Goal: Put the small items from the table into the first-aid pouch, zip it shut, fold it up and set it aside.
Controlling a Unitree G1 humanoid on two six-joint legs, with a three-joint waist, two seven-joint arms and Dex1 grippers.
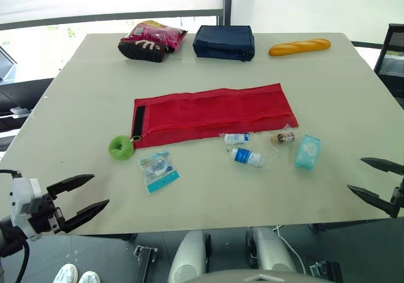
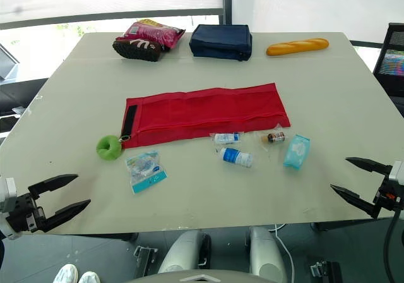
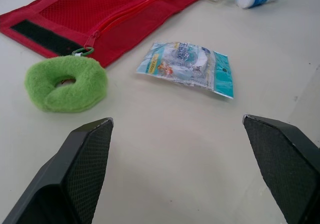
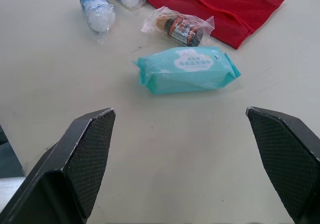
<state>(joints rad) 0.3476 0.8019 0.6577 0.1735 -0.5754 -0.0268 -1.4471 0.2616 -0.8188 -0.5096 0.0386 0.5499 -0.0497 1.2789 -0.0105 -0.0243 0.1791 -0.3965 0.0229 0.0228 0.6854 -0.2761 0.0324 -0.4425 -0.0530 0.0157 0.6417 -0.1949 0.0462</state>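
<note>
The red first-aid pouch (image 1: 214, 114) lies unfolded flat mid-table, a green ring fob (image 1: 120, 147) at its left end. Below it lie a clear-and-teal packet (image 1: 158, 170), two small white-and-blue bottles (image 1: 247, 157) (image 1: 237, 138), a small brown vial in a bag (image 1: 283, 137) and a teal wipes pack (image 1: 307, 151). My left gripper (image 1: 87, 198) hangs open over the table's front-left part, holding nothing. My right gripper (image 1: 374, 180) stands open at the front-right edge, pointing toward the wipes pack (image 4: 186, 70).
Along the far edge sit a pink snack bag on a dark shoe (image 1: 150, 40), a navy bag (image 1: 224, 42) and a bread loaf (image 1: 299, 46). A dark chair (image 1: 392, 55) stands beyond the right side.
</note>
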